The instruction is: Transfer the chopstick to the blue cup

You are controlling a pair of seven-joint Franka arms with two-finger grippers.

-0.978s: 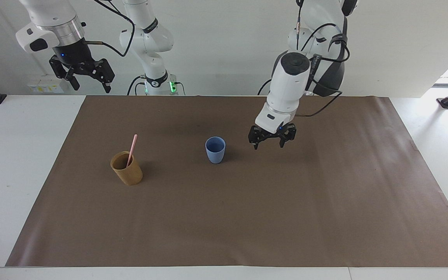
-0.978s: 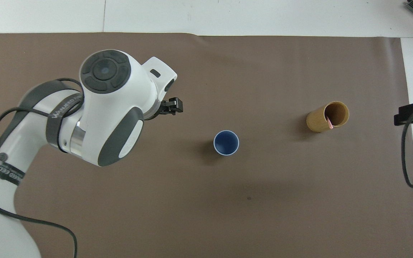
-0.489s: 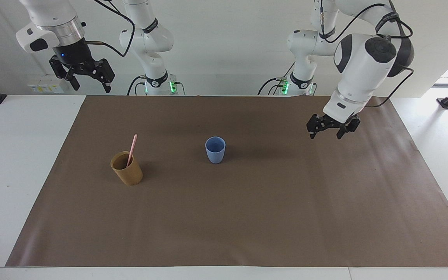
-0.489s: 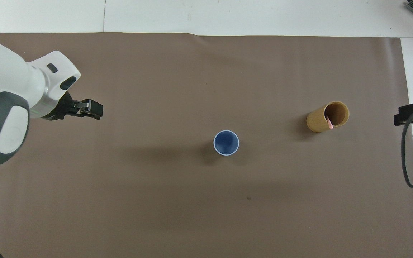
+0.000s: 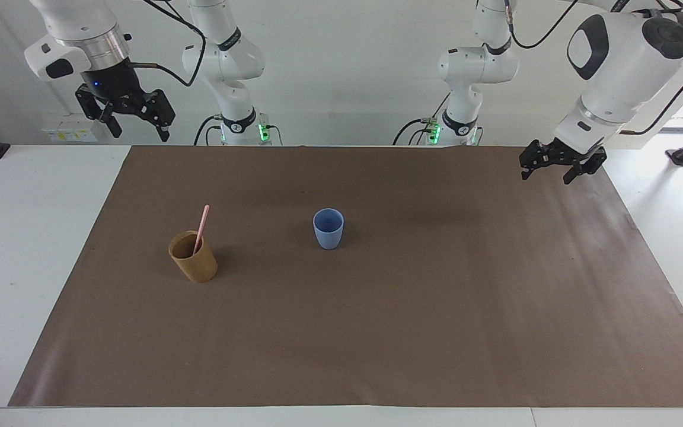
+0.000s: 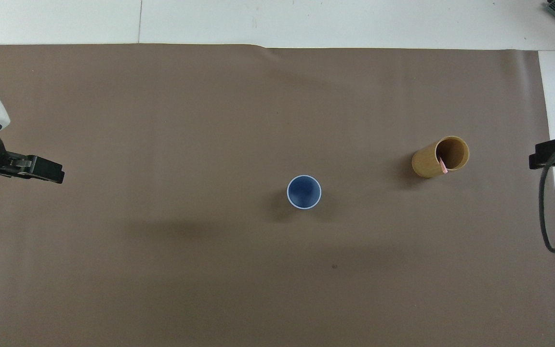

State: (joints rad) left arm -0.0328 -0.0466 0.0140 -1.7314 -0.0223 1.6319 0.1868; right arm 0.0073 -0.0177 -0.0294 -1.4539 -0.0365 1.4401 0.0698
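A pale-pink chopstick (image 5: 201, 229) (image 6: 443, 166) stands leaning in a tan-brown cup (image 5: 193, 257) (image 6: 440, 157) toward the right arm's end of the mat. The light-blue cup (image 5: 328, 228) (image 6: 304, 192) stands empty and upright at the mat's middle. My left gripper (image 5: 559, 168) (image 6: 41, 168) is open and empty, raised over the mat's edge at the left arm's end. My right gripper (image 5: 136, 125) (image 6: 554, 152) is open and empty, held high over the middle of the mat's edge at the right arm's end, where the arm waits.
A brown mat (image 5: 377, 332) (image 6: 210, 270) covers most of the white table (image 5: 15, 237). A black cable (image 6: 547, 212) hangs from the right arm over the mat's edge.
My left gripper has swung away from beside the blue cup toward the left arm's end of the mat and risen. The cups, chopstick and right arm have not moved.
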